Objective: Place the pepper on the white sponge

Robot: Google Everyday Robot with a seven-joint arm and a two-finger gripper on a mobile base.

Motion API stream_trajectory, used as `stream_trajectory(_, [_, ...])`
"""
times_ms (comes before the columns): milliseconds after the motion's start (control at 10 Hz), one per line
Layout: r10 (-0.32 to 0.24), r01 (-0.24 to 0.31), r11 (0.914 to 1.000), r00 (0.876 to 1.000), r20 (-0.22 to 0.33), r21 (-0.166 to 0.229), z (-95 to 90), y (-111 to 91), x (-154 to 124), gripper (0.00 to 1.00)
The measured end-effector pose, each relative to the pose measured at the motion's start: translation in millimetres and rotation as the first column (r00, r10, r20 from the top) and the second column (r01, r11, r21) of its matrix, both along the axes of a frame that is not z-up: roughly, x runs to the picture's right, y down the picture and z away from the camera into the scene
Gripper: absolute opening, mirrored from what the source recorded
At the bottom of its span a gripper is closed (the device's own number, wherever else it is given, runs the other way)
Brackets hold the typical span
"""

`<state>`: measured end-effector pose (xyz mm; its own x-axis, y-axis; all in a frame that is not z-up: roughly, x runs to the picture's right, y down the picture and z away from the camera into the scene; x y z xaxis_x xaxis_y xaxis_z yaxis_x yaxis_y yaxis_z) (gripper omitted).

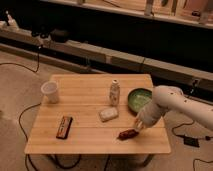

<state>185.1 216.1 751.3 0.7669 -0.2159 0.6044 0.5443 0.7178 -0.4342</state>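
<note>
Pepper (127, 134), claw (139, 125) at its end, grip unclear, lies near white sponge (108, 114), bottle (114, 92) beyond.

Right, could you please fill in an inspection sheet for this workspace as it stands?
Surface: light wooden slatted table.
Job's things: small dark red pepper near front edge; pale rectangular sponge mid-table, apart.
Clutter: white cup, pale upright bottle, green bowl, dark flat bar.
Hand: white arm's hand just above the pepper's right end.
Cables: black leads on floor.
Surroundings: long ledge behind.
</note>
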Motion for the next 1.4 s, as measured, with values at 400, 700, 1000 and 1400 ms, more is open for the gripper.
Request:
stream_trajectory(400, [-0.061,0.061,0.9970,0.998,0.002,0.047,-1.8,7.7,-1.9,0.80])
stream_trajectory(700, [-0.071,0.071,0.9966,0.997,0.000,0.043,-2.9,22.4,-13.8,0.80])
stream_trajectory(1000, [-0.081,0.081,0.9960,0.997,-0.005,0.038,5.9,38.5,-29.7,0.80])
stream_trajectory(1400, [-0.082,0.083,0.9961,0.996,-0.022,0.030,27.8,48.1,-45.2,0.73])
